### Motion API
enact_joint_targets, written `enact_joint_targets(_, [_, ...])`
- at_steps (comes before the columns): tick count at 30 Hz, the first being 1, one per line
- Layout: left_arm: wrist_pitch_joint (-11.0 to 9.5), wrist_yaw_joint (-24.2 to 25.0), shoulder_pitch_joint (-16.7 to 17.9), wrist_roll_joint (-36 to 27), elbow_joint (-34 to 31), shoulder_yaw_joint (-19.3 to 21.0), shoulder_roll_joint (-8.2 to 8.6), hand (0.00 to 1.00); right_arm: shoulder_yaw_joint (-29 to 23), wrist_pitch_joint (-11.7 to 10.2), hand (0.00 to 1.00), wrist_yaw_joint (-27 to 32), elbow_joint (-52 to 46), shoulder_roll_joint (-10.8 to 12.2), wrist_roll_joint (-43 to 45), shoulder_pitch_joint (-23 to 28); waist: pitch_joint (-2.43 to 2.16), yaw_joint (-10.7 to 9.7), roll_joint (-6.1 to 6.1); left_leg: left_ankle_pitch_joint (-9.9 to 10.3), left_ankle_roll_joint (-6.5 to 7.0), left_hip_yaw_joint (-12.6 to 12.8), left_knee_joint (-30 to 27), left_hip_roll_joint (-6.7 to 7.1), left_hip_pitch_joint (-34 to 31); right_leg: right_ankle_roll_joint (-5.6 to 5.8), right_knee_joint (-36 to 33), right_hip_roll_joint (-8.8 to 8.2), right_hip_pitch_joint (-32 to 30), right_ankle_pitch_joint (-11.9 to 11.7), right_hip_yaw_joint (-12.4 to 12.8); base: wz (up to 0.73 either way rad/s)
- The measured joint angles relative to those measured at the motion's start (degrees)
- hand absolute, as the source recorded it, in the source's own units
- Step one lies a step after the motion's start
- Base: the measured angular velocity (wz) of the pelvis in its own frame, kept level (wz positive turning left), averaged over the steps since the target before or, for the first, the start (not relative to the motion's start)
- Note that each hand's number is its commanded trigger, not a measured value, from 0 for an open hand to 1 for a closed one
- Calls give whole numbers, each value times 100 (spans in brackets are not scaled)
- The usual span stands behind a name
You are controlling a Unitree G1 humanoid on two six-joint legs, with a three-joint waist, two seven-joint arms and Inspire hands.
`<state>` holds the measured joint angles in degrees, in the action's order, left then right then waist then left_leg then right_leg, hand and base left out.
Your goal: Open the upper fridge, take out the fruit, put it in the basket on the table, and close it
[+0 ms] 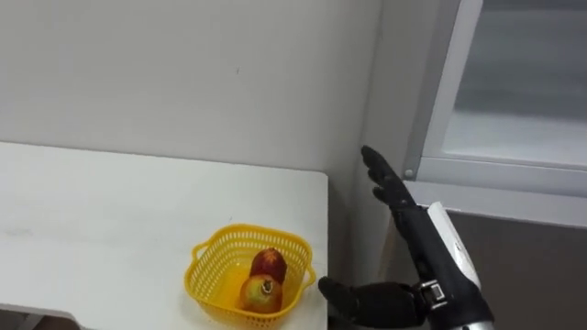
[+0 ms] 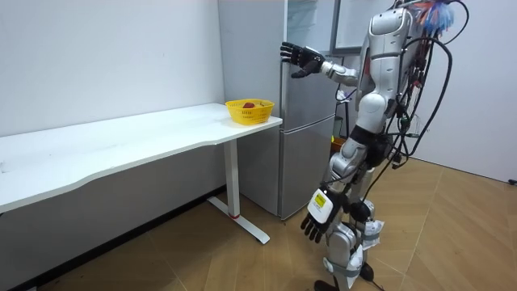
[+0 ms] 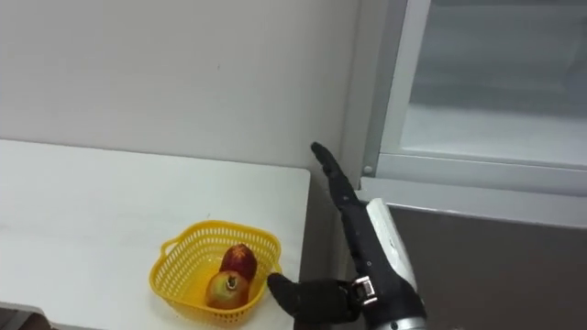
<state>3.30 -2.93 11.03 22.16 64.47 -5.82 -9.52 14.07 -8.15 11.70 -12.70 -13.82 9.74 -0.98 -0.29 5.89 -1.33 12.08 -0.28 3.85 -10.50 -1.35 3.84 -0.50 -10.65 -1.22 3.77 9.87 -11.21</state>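
A grey fridge (image 2: 307,153) stands right of the white table (image 1: 110,211). Its upper compartment (image 1: 514,92) shows a pale interior behind a white frame; I make out nothing inside it. My right hand (image 1: 408,215) is raised before the fridge's left edge, just below that frame. Its fingers are straight and point up, its thumb juts left, and it holds nothing. In the room view the same hand (image 2: 300,58) is stretched out at upper-fridge height, and I stand facing the fridge. My left hand (image 2: 313,226) hangs by my thigh with relaxed fingers.
A yellow basket (image 1: 215,243) sits on the table's corner nearest the fridge, holding a red apple (image 1: 269,264) and a yellow-red fruit (image 1: 260,291). A narrow gap separates table and fridge. The grey lower door (image 1: 532,266) is closed. A white wall runs behind the table.
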Motion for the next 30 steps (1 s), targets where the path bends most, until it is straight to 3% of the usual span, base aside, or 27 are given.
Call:
enact_joint_targets(5, [-4,-67,101,-6,28,9,18,0,-128,-65,0,20,-408,293,105,92,9,-159,88,0,0,72,22,-15,46,0,10,16,-6,0,39,-7])
enact_joint_targets(14, [-87,-205,124,-14,236,2,105,0,-342,-124,0,470,-660,311,-120,392,6,-287,85,1,0,218,117,-28,180,1,1,36,22,1,203,-8])
enact_joint_targets(20, [-85,-182,259,-11,-33,12,136,0,-667,-217,0,880,-566,311,-229,760,6,-338,74,2,0,227,120,-30,184,1,4,43,10,1,250,0])
enact_joint_targets(25, [-85,-137,390,-10,-123,13,136,0,-683,-472,0,1032,-361,297,-284,893,12,-414,47,2,0,239,112,-30,183,2,7,42,-28,3,258,0])
enact_joint_targets(29, [-121,-180,467,-29,-259,40,127,0,-700,-754,0,1121,103,289,-554,1016,-12,-455,9,4,3,239,108,-27,173,2,4,40,-46,3,266,0])
enact_joint_targets(30, [-130,-208,471,-29,-247,40,127,0,-707,-995,0,1158,273,286,-584,1095,-15,-478,12,6,5,237,101,-25,182,3,6,38,-21,3,266,3])
